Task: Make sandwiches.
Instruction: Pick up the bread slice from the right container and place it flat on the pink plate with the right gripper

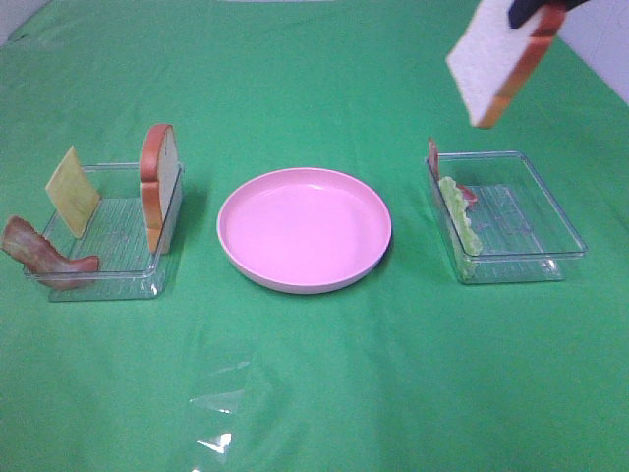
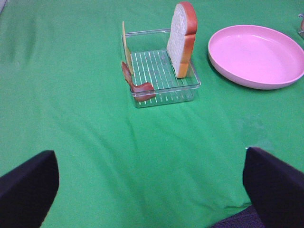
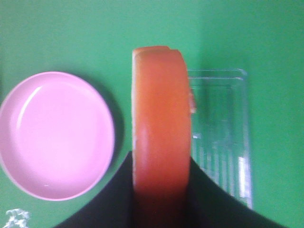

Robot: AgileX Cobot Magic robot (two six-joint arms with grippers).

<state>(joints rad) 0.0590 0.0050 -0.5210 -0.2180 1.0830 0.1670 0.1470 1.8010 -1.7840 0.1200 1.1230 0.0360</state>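
Note:
My right gripper is shut on a white bread slice with an orange-brown crust, held tilted high above the right clear tray. In the right wrist view the crust fills the gap between the black fingers. Ruffled lettuce and a bacon strip lean in that tray. The left tray holds a second bread slice standing upright, a cheese square and bacon. My left gripper stands open and bare, well short of that tray.
A round pink plate with nothing on it sits between the two trays on the green cloth. A crumpled bit of clear plastic lies on the cloth near the front.

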